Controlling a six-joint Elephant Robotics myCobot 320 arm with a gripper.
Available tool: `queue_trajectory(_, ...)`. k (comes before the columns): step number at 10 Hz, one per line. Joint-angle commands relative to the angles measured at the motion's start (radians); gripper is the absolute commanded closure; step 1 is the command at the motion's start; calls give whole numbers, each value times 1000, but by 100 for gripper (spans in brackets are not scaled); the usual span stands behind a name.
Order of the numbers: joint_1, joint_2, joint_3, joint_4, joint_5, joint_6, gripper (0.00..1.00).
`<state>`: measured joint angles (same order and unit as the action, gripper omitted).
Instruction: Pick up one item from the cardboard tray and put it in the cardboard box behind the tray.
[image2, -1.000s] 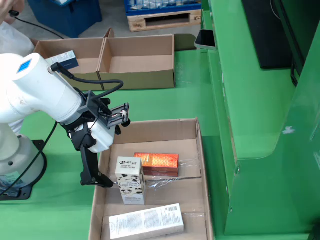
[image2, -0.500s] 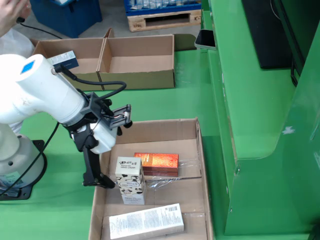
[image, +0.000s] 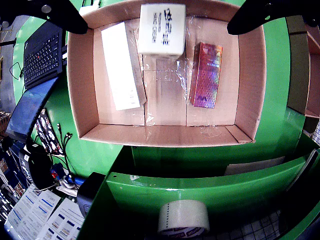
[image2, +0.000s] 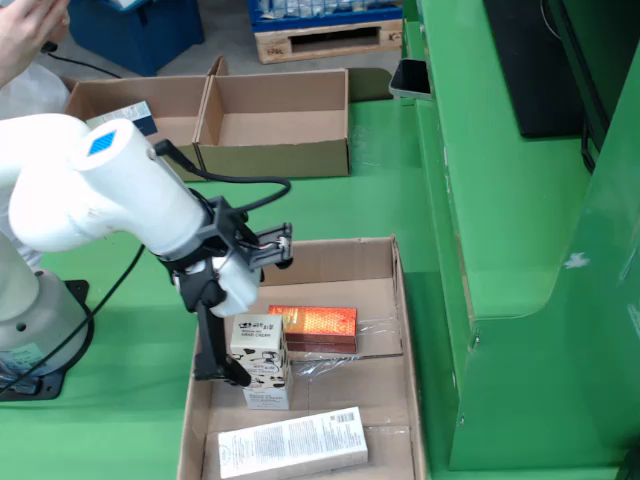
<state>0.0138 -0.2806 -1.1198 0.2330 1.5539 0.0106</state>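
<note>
The cardboard tray (image: 165, 134) holds three items: a white carton with dark print (image: 161, 29), a long white box (image: 121, 65) and a shiny red-pink box (image: 206, 75). My gripper (image: 161, 15) is open; its black fingers (image: 65, 15) stand wide apart on either side of the white carton without touching it. In the fixed view the gripper (image2: 250, 345) is low in the tray (image2: 330, 255), at the upright carton (image2: 262, 365), with the red box (image2: 315, 325) beside it and the long box (image2: 292, 442) in front. The cardboard box (image2: 275, 125) stands behind the tray.
The box's left compartment (image2: 125, 115) holds something. A green machine wall (image2: 520, 250) runs along the tray's right side. A keyboard (image: 44, 52), a tape roll (image: 183, 217) and a green ledge (image: 200, 185) lie around the tray. A person's hand (image2: 30, 30) shows top left.
</note>
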Motion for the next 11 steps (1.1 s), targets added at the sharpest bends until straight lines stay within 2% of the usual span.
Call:
queue_trajectory(1,9,-50,51,20,-7,5,0)
queue_trajectory(5,1,-122,129,-8,3,4,0)
queue_trajectory(8,-5,-229,286,-105,13,6,0)
queue_trajectory(11,-5,-229,286,-105,13,6,0)
